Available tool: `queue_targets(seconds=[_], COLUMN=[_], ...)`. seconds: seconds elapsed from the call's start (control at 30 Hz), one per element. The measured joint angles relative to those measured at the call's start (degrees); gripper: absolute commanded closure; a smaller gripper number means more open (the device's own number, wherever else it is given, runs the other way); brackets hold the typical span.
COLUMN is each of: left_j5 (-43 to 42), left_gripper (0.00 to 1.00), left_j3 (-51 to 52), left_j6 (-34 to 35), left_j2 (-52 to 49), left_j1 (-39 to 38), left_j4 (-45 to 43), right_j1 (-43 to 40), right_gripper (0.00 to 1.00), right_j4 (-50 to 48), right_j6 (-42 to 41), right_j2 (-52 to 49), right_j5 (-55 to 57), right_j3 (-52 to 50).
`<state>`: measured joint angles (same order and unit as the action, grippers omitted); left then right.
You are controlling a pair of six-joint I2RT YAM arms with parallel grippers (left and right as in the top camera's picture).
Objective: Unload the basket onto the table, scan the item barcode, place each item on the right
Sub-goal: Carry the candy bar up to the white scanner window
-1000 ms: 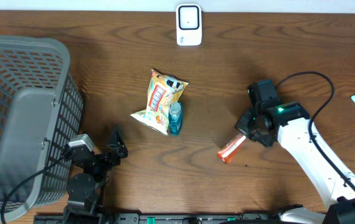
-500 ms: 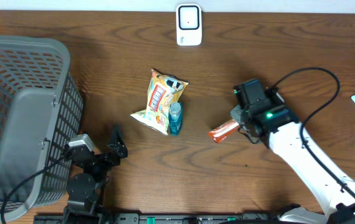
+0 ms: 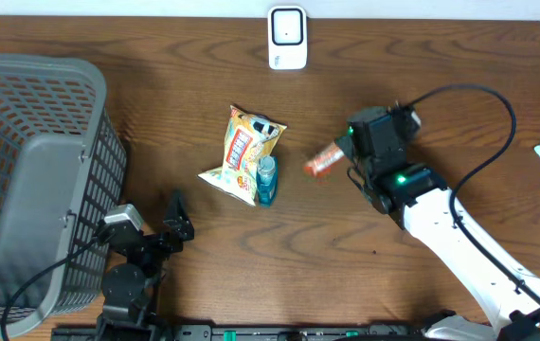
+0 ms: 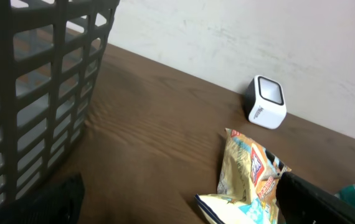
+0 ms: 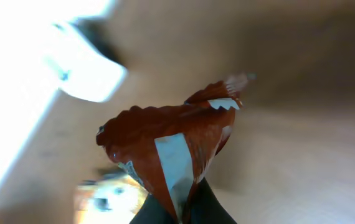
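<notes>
A: Dark wood bench (image 3: pixel 156 114), pale wall along its far edge. What is the right hand doing?

B: The right hand (image 3: pixel 345 152) is clamped shut on one end of the packet (image 3: pixel 322 163), an orange-red sachet. It looks lifted clear of the bench, a little right of centre.

A: Which way does the packet point?

B: Its long axis runs out from the fingertips toward the robot's left, tipped slightly back toward the near edge. In the wrist view it stands up from the jaws with a pale strip facing the camera. I cannot make out a barcode in any view.

A: And the scanner?

B: The scanner (image 3: pixel 287 38) is a white box at the far edge, against the wall. From the hand it lies farther away and to the left, well apart from the packet. The wrist view shows it only as a white blur off to the upper left, so the packet's free end is not aimed at it.

A: So the next move depends on that?

B: I think so: carry the packet out and leftward, then turn it so the printed side meets the scanner's window.

A: Anything between them?

B: No. The bag (image 3: pixel 243 152) and the blue bottle (image 3: pixel 266 180) beside it lie left of the packet, nearer than the scanner and off that path.

A: Could the left hand do it?

B: It is much farther away. The left hand (image 3: pixel 177 218) sits at the near edge beside the basket (image 3: pixel 33 170), jaws spread wide and empty.
</notes>
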<state>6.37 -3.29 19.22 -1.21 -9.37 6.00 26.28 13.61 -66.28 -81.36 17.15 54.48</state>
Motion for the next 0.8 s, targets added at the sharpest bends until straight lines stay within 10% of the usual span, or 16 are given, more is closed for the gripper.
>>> queue_targets(seconds=[0.53,0.8], left_j5=[0.0,0.02], left_gripper=[0.02,0.02], left_j3=[0.0,0.0], left_j6=[0.0,0.0], left_j2=[0.02,0.02], left_j1=[-0.02,0.0], left_j4=[-0.02,-0.02], right_j1=[-4.57,-7.78], right_gripper=[0.99,0.99], right_j4=[-80.21,-87.32], right_j6=[20.94,24.13], right_j2=[-29.75,-51.49], right_j5=[-10.49,-16.7], right_j3=[0.5,21.07])
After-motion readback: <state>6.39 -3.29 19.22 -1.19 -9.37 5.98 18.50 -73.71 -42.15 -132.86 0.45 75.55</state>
